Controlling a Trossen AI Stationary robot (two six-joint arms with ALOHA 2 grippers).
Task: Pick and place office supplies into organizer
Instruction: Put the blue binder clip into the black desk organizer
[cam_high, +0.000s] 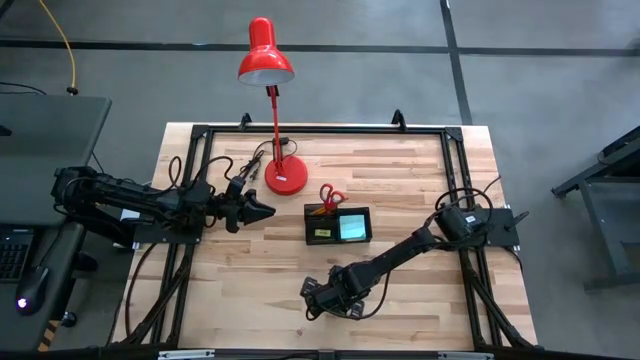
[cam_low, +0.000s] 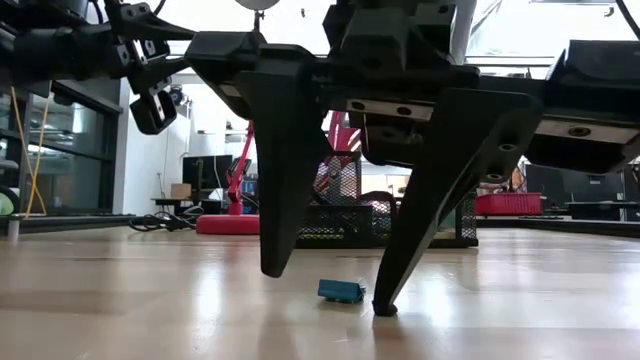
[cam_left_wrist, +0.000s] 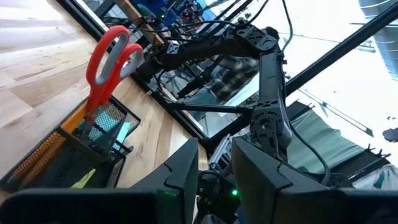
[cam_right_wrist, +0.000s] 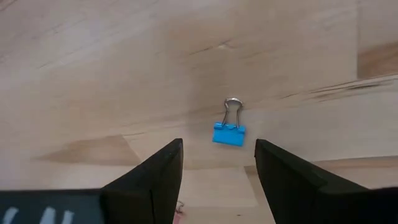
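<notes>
Right gripper (cam_right_wrist: 219, 163) poised low over blue clip (cam_right_wrist: 229, 132), fingers apart, empty; clip lies on table (cam_high: 400, 300) near side of organizer (cam_high: 338, 224); risk: fingertips nudge small clip, skidding it away; left gripper (cam_high: 262, 209) idles beside organizer, fingers narrowly apart.

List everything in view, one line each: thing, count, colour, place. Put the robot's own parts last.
Table: one, light wood, under everything.
Desk lamp: one, red, at the table's far edge, left of centre.
Organizer: one, black mesh, mid-table, right of the lamp base.
Scissors: one pair, red handles, standing in the organizer's left compartment.
Pencils: orange, in the organizer beside the scissors; count unclear.
Sticky-note pads: teal in the right compartment, yellow in the left.
Binder clip: one, blue with silver wire handles, lying on the bare wood in front of the right gripper.
Left gripper: dark, hanging left of the organizer, holding nothing.
Right gripper: dark, open, low over the table's near side, fingers either side of the clip without touching it.
</notes>
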